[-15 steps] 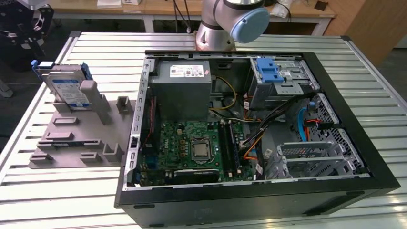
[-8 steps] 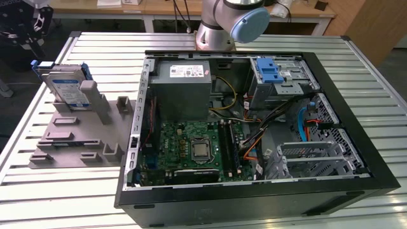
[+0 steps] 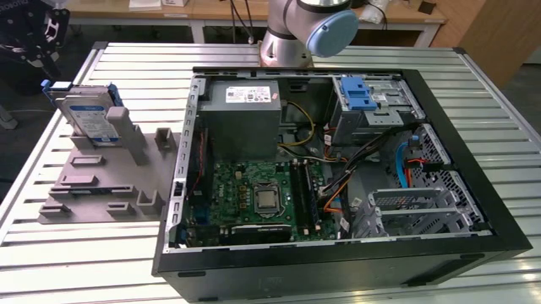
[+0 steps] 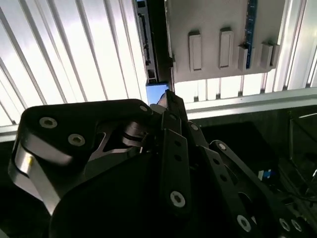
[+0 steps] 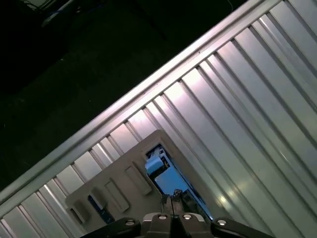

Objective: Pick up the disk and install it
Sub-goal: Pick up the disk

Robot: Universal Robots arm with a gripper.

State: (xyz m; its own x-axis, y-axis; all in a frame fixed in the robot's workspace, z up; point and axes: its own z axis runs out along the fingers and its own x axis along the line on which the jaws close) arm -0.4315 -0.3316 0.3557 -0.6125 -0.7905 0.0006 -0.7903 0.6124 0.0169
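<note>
The disk (image 3: 91,117) stands on edge in a slot of the grey stand (image 3: 101,183), blue end uppermost. That pose seems chosen to leave its top free for a grasp from above. In the first wrist view the gripper (image 5: 171,201) hangs over it, fingertips pressed together with nothing between them, clear of the disk. On the exterior view's right of the stand lies the open case (image 3: 338,272) on the slatted table (image 3: 473,82). Its drive cage (image 3: 381,111) with a blue latch (image 3: 358,94) sits in the far corner, near the power supply (image 3: 245,117). The case wall and loose cables (image 3: 397,158) lie between stand and cage — likely obstacles.
</note>
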